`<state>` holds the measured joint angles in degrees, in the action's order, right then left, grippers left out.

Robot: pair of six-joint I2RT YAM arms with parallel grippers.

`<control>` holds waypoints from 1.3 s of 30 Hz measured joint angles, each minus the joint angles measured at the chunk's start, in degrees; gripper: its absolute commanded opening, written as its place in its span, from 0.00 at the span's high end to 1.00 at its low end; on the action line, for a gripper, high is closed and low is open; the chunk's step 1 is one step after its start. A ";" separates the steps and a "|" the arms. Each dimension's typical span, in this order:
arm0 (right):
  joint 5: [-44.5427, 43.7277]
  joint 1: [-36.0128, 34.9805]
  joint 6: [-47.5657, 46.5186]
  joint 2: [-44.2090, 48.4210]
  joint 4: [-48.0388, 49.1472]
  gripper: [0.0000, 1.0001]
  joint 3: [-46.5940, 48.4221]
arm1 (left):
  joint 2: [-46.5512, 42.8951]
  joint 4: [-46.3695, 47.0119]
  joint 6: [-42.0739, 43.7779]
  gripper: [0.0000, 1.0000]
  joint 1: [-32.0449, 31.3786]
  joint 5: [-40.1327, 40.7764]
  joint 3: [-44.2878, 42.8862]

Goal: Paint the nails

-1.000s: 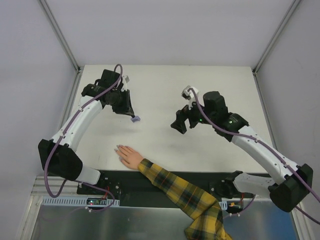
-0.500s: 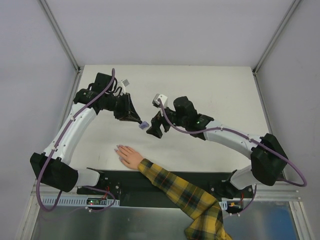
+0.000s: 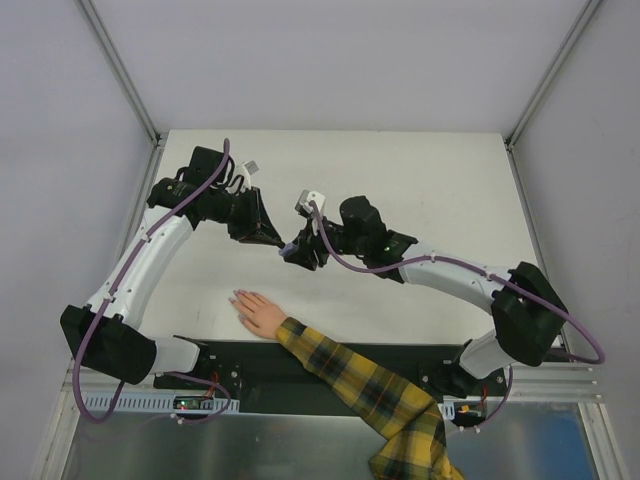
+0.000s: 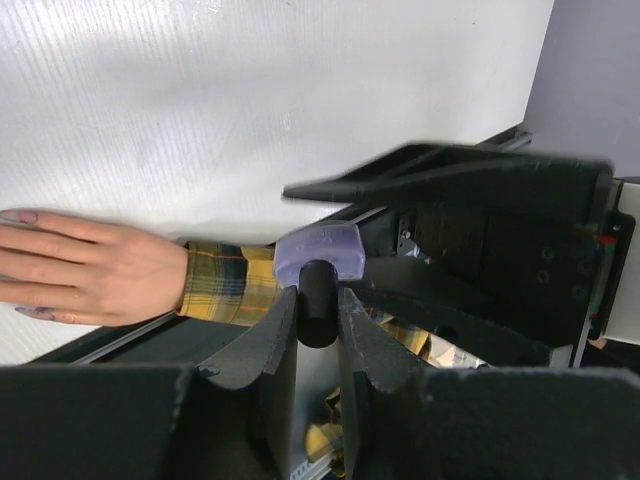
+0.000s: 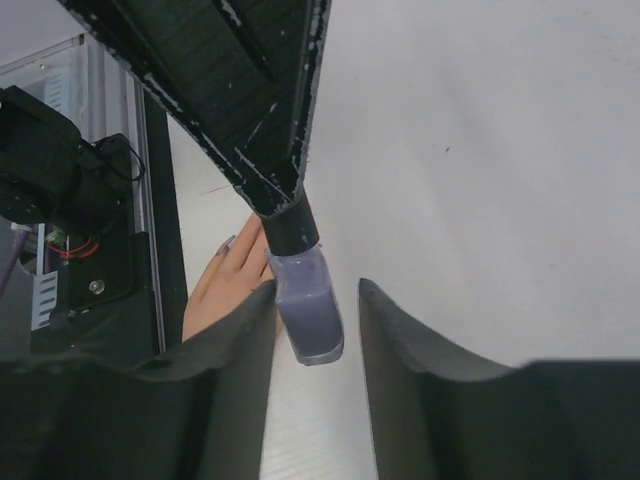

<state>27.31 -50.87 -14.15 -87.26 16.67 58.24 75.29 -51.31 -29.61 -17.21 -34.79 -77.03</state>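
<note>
The polish bottle [image 4: 318, 252] is gripped by its black cap [image 5: 290, 225] in the left end effector [image 4: 318, 300], just beyond the mannequin hand [image 3: 258, 313]. The right end effector [image 5: 315, 290] is set partly open around the bottle's body, with a gap left on one side. The nails [image 4: 22, 216] are found at the fingertips of the mannequin hand, which is laid flat on the tabletop [image 3: 420, 180], nearer the arm bases than both end effectors.
</note>
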 measured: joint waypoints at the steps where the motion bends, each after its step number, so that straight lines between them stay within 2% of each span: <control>1: 0.20 -0.11 0.13 -0.04 0.13 0.73 0.00 | 0.00 0.00 0.00 1.00 0.02 -0.04 0.00; 2: 0.44 -0.24 0.44 -0.09 0.26 0.90 0.00 | 0.00 0.04 0.04 1.00 0.02 -0.11 0.00; 3: 0.57 -0.28 0.68 -0.15 0.24 0.99 0.00 | 0.00 0.07 0.22 1.00 0.02 -0.17 0.00; 13: 2.08 -0.55 1.53 -0.11 -0.63 1.00 0.15 | 0.09 0.48 1.90 1.00 0.31 0.07 0.00; 15: 1.86 -0.57 1.53 0.17 -1.03 1.00 0.15 | 0.09 0.52 1.88 0.95 0.26 0.00 -0.02; 20: 1.55 -0.52 1.77 1.38 -1.99 1.00 0.15 | 0.04 0.39 2.47 0.39 -0.04 -0.24 -1.38; 23: 1.64 -0.35 2.40 2.62 -3.41 1.00 0.15 | -1.64 2.03 3.13 0.25 -0.07 -0.17 -1.88; 25: 1.86 -0.28 3.02 3.98 -4.52 1.00 0.17 | -4.24 4.85 3.30 0.22 -0.07 -0.26 -1.16; 27: 2.47 -0.22 3.54 5.73 -5.62 1.00 0.15 | -8.85 11.13 3.34 0.23 -0.04 -1.40 1.68; 32: 7.48 1.66 6.27 11.56 -7.52 0.99 0.15 | -21.05 35.50 -0.04 0.28 -0.15 -9.66 15.32; 35: 11.67 4.09 8.79 16.15 -7.56 0.99 -0.09 | -23.30 50.03 -3.67 0.32 -0.66 -13.22 21.03; 39: 16.31 6.08 11.65 23.26 -7.52 1.00 -1.70 | -22.99 63.69 -7.48 0.32 -2.49 -14.93 24.76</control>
<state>43.62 -44.80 -2.50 -64.01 9.15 56.53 52.29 12.38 -37.08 -19.70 -49.71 -52.27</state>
